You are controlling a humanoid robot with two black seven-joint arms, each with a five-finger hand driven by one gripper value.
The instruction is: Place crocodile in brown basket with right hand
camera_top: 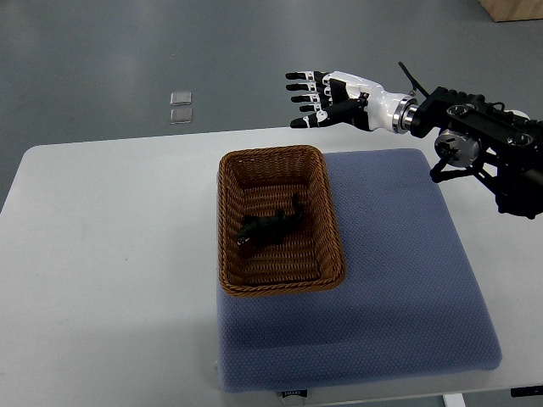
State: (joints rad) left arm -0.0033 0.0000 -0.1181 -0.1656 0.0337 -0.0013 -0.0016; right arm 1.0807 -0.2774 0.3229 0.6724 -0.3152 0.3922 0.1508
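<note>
The placing looks done: the dark toy crocodile lies on the floor of the brown wicker basket, near its middle, touching nothing else. The right hand hangs above the table's far edge, beyond the basket, its fingers spread and holding nothing (no left arm shows). What is left, I judge, is only to draw the arm away.

Counted:
- one crocodile
- one basket
- one blue mat beneath the basket
- one white table
- two small clear squares on the floor

You have a white table carrying a blue textured mat; on the grey floor beyond it, you see two small clear squares.
</note>
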